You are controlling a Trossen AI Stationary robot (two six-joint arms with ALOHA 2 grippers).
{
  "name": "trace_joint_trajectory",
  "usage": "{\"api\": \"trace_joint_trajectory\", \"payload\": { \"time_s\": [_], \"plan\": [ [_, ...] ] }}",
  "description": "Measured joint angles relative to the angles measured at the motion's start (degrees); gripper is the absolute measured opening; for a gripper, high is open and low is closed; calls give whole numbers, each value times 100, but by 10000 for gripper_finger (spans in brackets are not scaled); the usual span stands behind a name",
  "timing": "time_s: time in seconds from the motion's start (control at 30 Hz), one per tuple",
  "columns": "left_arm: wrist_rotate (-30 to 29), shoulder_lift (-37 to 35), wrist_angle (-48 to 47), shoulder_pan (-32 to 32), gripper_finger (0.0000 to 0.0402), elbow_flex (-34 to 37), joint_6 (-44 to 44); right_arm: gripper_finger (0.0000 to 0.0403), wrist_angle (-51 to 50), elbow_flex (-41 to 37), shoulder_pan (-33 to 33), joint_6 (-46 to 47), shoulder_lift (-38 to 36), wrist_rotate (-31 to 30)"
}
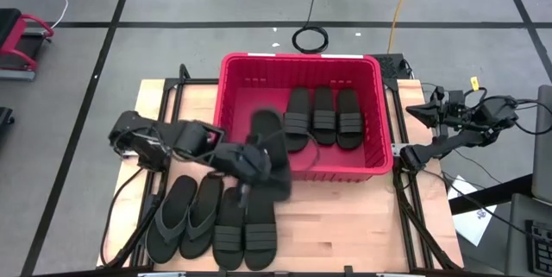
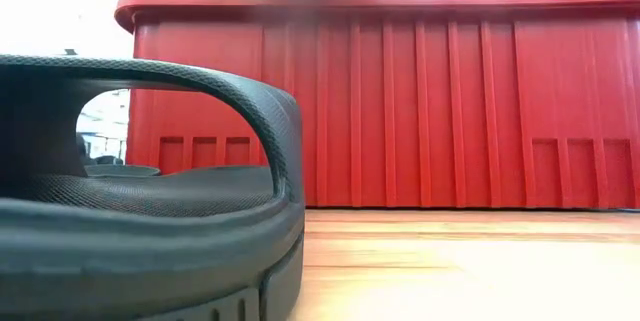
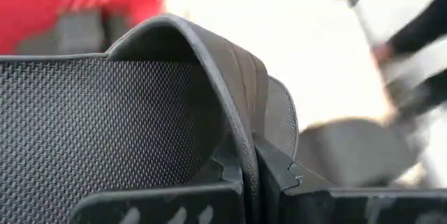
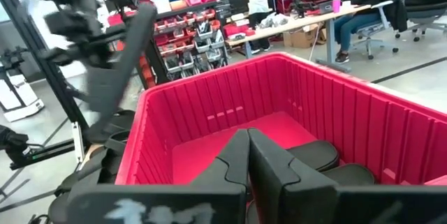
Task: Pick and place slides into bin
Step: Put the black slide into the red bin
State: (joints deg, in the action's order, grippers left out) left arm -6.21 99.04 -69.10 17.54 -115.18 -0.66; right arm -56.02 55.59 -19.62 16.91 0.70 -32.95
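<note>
Black rubber sandal (image 1: 269, 152) is up off the tabletop (image 1: 345, 225), clenched by its strap in the left tool (image 1: 250, 163), right at the red bin's (image 1: 302, 63) near wall. Three sandals (image 1: 323, 117) lie inside, four (image 1: 211, 217) wait outside. Right tool (image 1: 412, 158), pinched shut on nothing, sits beside the bin.

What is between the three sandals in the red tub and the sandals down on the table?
Seen from the high view, the tub's near wall and the left gripper, shut on a slide at that rim.
</note>
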Motion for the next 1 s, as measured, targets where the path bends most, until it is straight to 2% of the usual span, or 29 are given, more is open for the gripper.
{"api": "trace_joint_trajectory", "payload": {
  "time_s": [0.1, 0.23, 0.4, 0.7, 0.77, 0.9, 1.0],
  "plan": [
    [-91, 8, -914, -208, 1, 59, 231, 0, 1, 0, 2, 77, -1, -6],
    [23, -3, -1394, -594, 1, 52, 1138, 0, 1, -17, 0, 101, -1, 0],
    [278, -150, -1095, -1339, 1, 59, 2328, 0, 1, -151, 0, 66, -1, -20],
    [856, -228, -747, -2779, 0, 33, 3564, 0, 3, -462, 1, 281, -1, 4],
    [1122, -117, -670, -3094, 0, 31, 3739, 0, 17, -522, 0, 174, -1, 4],
    [1266, 279, -631, -3491, 0, 45, 4102, 0, 155, -611, 0, 31, -1, 4],
    [2126, 512, -638, -3759, 0, 42, 4154, 0, 303, -655, 0, 24, -1, 4]
  ]
}}
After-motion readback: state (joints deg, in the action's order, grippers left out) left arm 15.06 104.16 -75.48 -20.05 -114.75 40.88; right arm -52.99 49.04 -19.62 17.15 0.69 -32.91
